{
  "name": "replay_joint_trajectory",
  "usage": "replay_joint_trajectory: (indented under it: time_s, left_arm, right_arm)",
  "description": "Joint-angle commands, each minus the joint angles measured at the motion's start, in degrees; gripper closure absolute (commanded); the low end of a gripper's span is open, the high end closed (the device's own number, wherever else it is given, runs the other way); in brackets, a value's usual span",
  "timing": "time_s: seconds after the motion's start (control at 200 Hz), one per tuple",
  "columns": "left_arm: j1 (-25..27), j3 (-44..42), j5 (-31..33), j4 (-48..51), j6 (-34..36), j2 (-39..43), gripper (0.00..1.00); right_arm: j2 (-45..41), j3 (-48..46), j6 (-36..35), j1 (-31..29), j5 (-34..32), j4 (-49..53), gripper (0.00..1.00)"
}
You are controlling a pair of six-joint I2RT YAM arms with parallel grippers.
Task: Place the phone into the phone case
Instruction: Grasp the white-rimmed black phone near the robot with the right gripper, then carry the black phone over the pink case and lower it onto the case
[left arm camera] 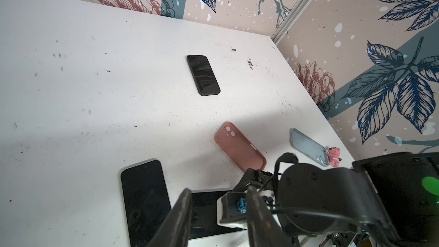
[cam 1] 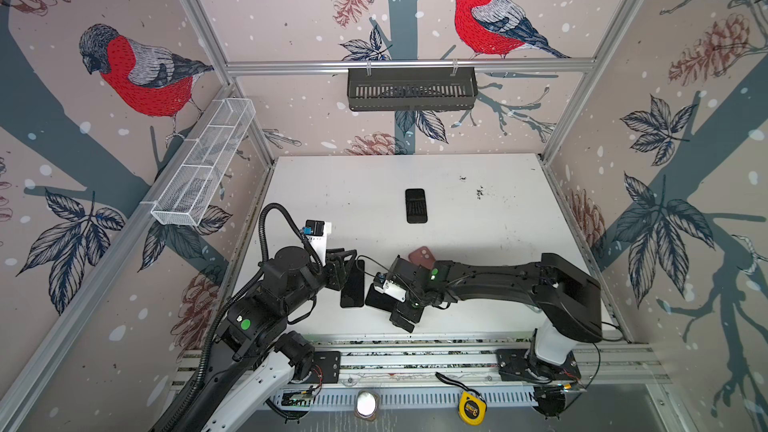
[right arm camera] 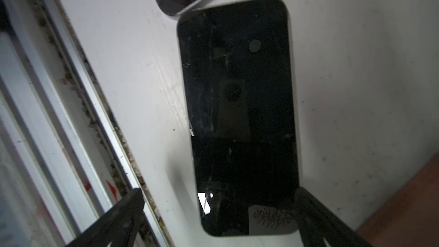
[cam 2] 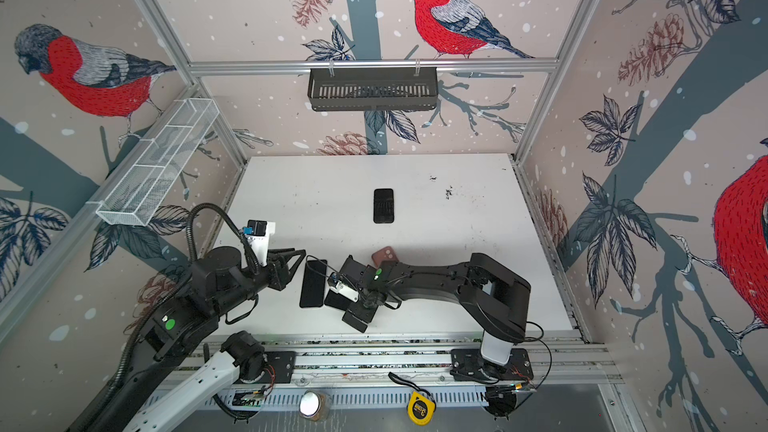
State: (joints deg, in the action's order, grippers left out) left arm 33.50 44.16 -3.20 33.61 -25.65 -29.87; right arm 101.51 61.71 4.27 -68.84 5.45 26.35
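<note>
Three black phones lie face up on the white table (cam 1: 478, 243). One is far back in the middle (cam 1: 416, 205) (cam 2: 383, 205) (left arm camera: 203, 74). A second phone (cam 1: 352, 284) (cam 2: 312, 284) (left arm camera: 145, 200) lies near the front, with my left gripper (cam 1: 347, 257) (left arm camera: 218, 188) high over its far end, partly open and empty. The third phone (right arm camera: 237, 115) (left arm camera: 206, 210) lies below my right gripper (cam 1: 384, 299) (right arm camera: 219, 198), which is wide open and straddles its end. A pink phone case (cam 1: 422, 256) (left arm camera: 240, 148) lies behind the right wrist. A light blue case (left arm camera: 308, 147) shows only in the left wrist view.
A small pink toy (left arm camera: 333, 155) sits beside the blue case at the table's right edge. The metal rail (right arm camera: 78, 105) runs along the front edge, close to my right gripper. A black basket (cam 1: 411, 89) and a white wire basket (cam 1: 203, 164) hang on the walls. A tape measure (cam 1: 471, 407) lies in front.
</note>
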Motion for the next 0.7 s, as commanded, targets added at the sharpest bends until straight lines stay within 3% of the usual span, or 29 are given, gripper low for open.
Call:
replay_joint_trajectory:
  time_s: [0.0,0.28,0.495,0.555,0.63,0.695]
  left_arm:
    - [-0.14,-0.04,0.22,-0.21,-0.49,0.07,0.60]
    - [-0.11,-0.10,0.30,-0.12,-0.54,0.07,0.60]
    - [-0.10,-0.12,0.36,-0.04,-0.56,0.14,0.60]
    - [-0.11,-0.13,0.39,-0.10,-0.55,0.14,0.60]
    - [-0.10,-0.12,0.39,-0.11,-0.55,0.04,0.61]
    - [-0.11,-0.17,0.39,-0.12,-0.59,0.07,0.61]
  right_arm:
    - [2.09,1.83,-0.59,-0.39,-4.52,1.85,0.00]
    - [8.20,6.31,0.09,-0.85,-8.05,3.34,0.01]
    - [6.42,5.73,2.40,0.38,-10.00,2.17,0.21]
    - [4.85,4.92,3.58,1.35,-10.25,1.50,0.34]
    - [2.22,3.74,5.36,3.13,-9.98,0.56,0.43]
    - [-0.39,2.53,7.00,4.78,-9.02,-0.53,0.46]
